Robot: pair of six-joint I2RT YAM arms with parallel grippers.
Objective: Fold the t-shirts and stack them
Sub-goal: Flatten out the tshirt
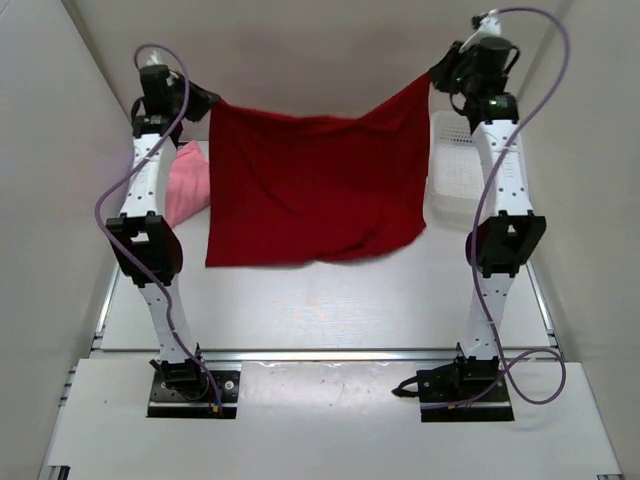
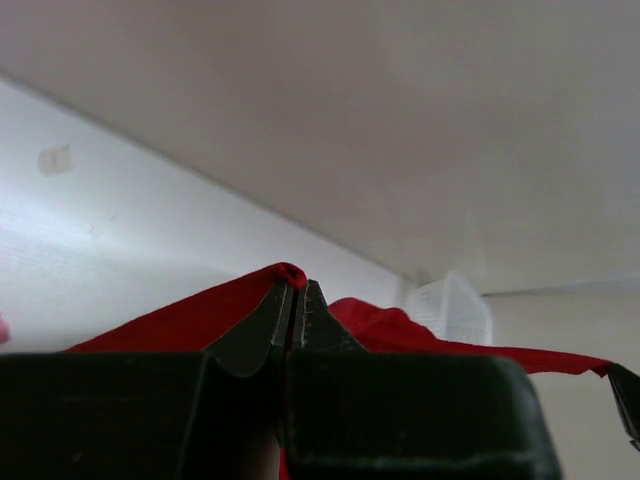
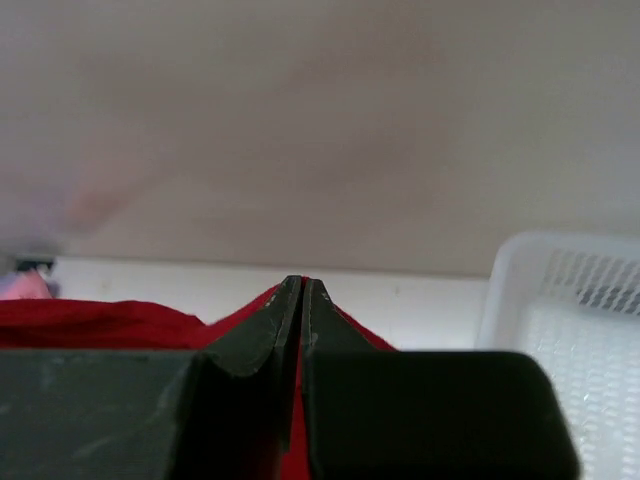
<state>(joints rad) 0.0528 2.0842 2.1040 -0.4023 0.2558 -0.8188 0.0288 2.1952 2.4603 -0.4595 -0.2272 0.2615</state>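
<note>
Claws first: my left gripper (image 2: 298,285) and right gripper (image 3: 303,283) are each pinched tight on a top corner of the red shirt (image 1: 315,185), which hangs spread between them, its hem resting on the table (image 1: 330,300). Pink shirt (image 1: 185,185) lies beside my left arm (image 1: 150,200), folded or not I cannot tell. I judge the red shirt unfolded and nothing stacked yet.

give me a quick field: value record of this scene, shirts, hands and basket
left hand: shut on a corner of the dark red t-shirt
right hand: shut on the opposite corner
dark red t-shirt: lifted and spread between the arms, lower edge seems to rest on the table
pink t-shirt: on the table, beside the left arm
basket: white, beside the right arm
</note>
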